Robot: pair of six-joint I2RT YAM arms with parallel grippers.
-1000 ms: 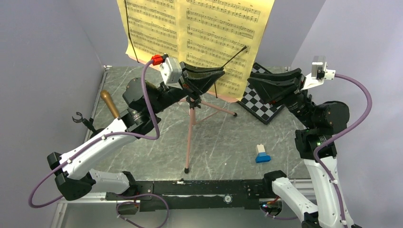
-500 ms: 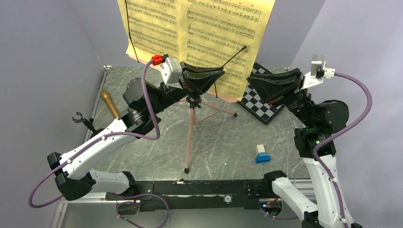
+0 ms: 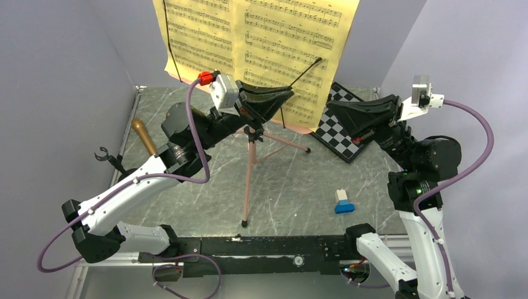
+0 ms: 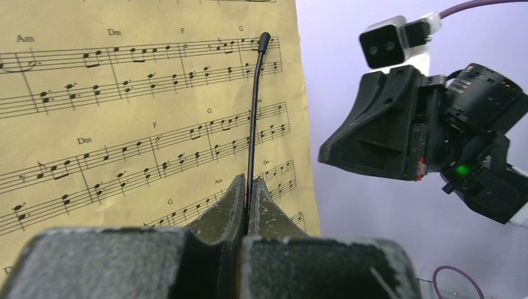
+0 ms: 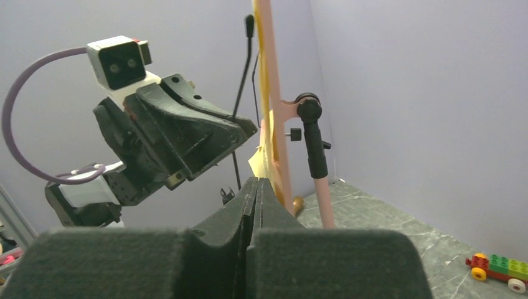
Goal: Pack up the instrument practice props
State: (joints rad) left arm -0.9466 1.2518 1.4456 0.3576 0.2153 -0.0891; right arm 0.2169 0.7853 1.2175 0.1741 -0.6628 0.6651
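**Q:** Your left end effector [image 4: 248, 187]?
**A:** Mine is clenched on the thin black wire [image 4: 254, 106], which rises from its fingertips across the yellow sheet-music pages [image 4: 124, 124]. The pink music stand [image 3: 249, 168] stands beneath it on the desk [image 3: 299, 180].
**Q:** And the right end effector [image 5: 256, 184]?
**A:** Clenched, empty, aloft; the stand lies just ahead of it.

Overhead; left wrist facing sheet-music pages [image 3: 280, 37]
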